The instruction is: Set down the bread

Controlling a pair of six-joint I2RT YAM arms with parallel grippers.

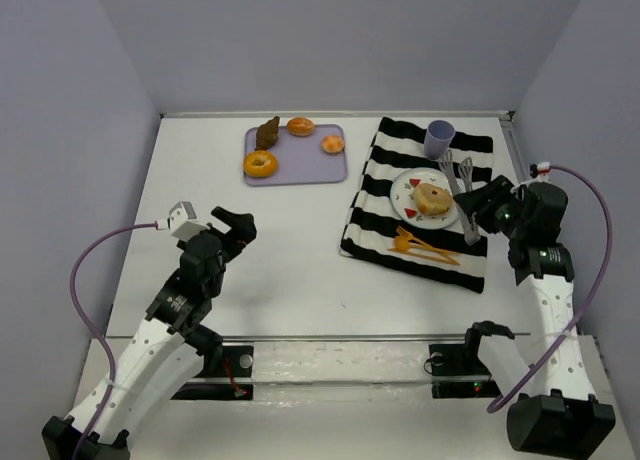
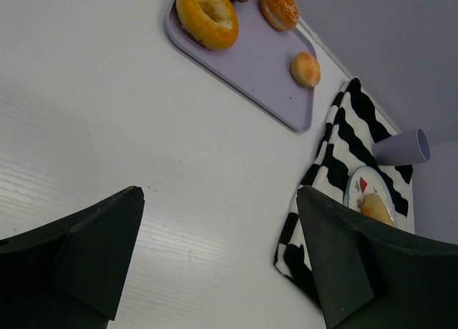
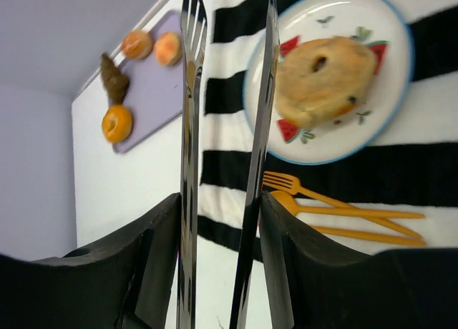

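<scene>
The pale tan bread (image 1: 432,199) lies on the white plate (image 1: 404,202) with watermelon prints, on the black-and-white striped cloth (image 1: 375,195). It also shows in the right wrist view (image 3: 325,79) and the left wrist view (image 2: 376,207). My right gripper (image 1: 482,206) (image 3: 218,207) is shut on metal tongs (image 1: 462,180) (image 3: 189,114). The tongs' two arms stand apart and hold nothing; they reach past the plate's right side, next to the bread. My left gripper (image 1: 236,223) (image 2: 218,200) is open and empty over the bare white table, left of the cloth.
A lilac tray (image 1: 310,165) at the back holds an orange ring doughnut (image 1: 260,164), a brown pastry (image 1: 267,133) and two small buns (image 1: 301,127). A purple cup (image 1: 439,138) stands at the cloth's far end. An orange fork and spoon (image 1: 425,247) lie on its near part.
</scene>
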